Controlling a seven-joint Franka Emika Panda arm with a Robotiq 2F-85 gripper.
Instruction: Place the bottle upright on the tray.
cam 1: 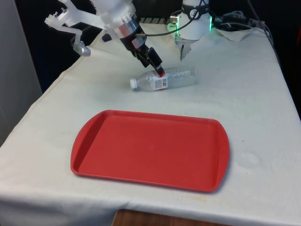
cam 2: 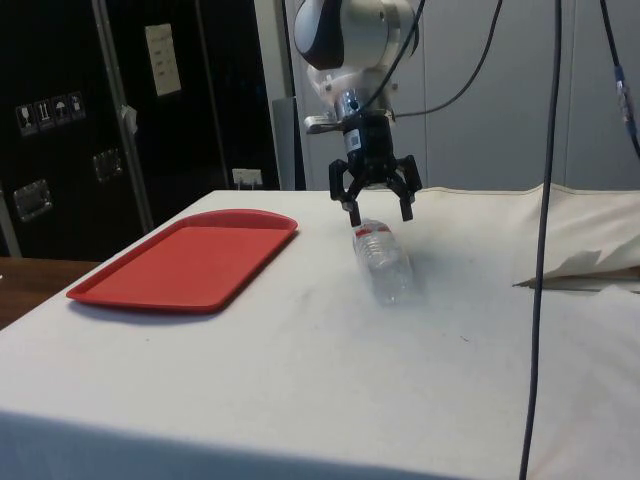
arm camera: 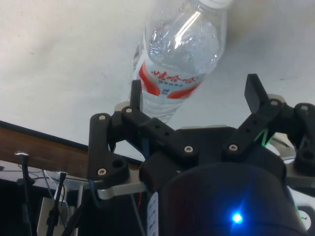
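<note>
Front view: the clear water bottle [cam 1: 164, 78] lies on its side behind the red tray [cam 1: 150, 149], cap towards the front view's left. Side view: the gripper [cam 2: 377, 213] hangs just above it. Wrist view: fingers [arm camera: 136, 96] spread apart, straddling the bottle's long axis.

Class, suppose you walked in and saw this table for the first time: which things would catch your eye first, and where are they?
The big red tray stands out most, lying empty on the white cloth at the near end of the table in the front view. Beyond it a clear plastic bottle lies on its side, white cap towards the front view's left. The black pincer hangs open just above the bottle, a finger on each side of it.
</note>
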